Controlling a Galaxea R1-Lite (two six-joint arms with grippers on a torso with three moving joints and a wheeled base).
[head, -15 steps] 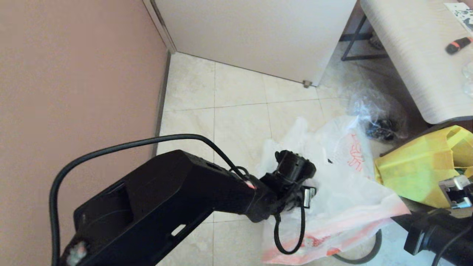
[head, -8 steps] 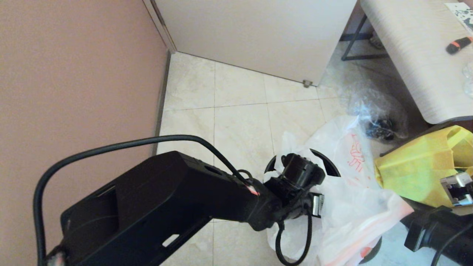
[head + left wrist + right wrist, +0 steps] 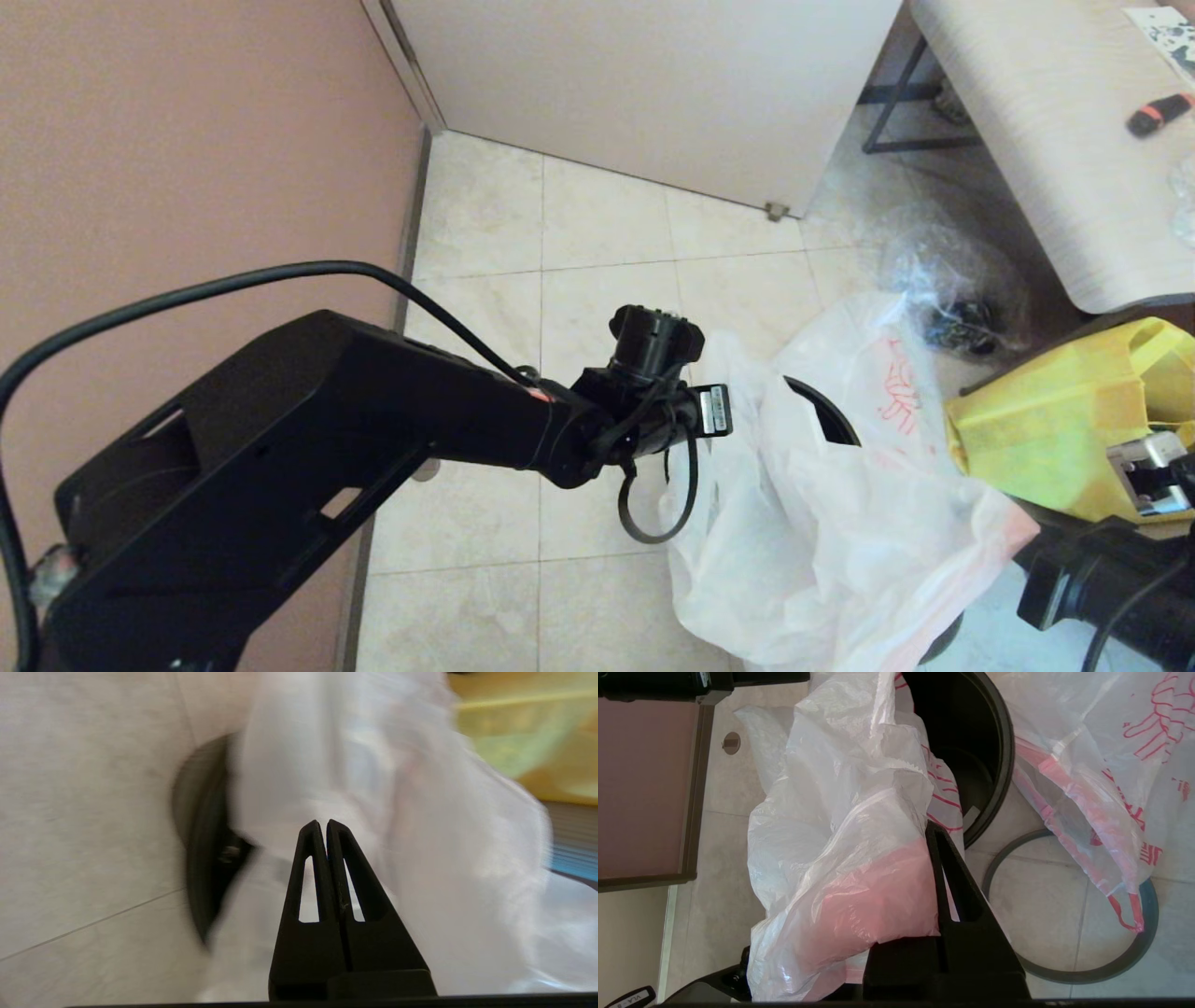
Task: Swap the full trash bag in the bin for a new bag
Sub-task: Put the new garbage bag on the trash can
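The bin (image 3: 825,412) (image 3: 1007,751), a small black pail, stands on the floor tiles. The new bag (image 3: 822,541) (image 3: 840,858), white with a pink band, hangs limp over its near side. My right gripper (image 3: 931,833) is shut on that pink band, low at the right. My left gripper (image 3: 323,822) is shut with nothing visible between its fingers, held just left of the bag and the bin (image 3: 205,868). A second white bag with red print, the full trash bag (image 3: 887,364) (image 3: 1101,765), lies beyond the bin; its contents are hidden. The grey hoop (image 3: 1047,975) lies on the floor.
A clear crinkly bag with dark contents (image 3: 952,299) lies behind the bin. A big yellow fabric bag (image 3: 1055,420) sits close on the right under a pale table (image 3: 1055,140). The pink wall (image 3: 187,187) runs along the left, with open tiles (image 3: 607,233) ahead.
My left arm has swung left and lifted away from the top of the new bag. The bag has sagged lower around the bin, so the bin's rim now shows.
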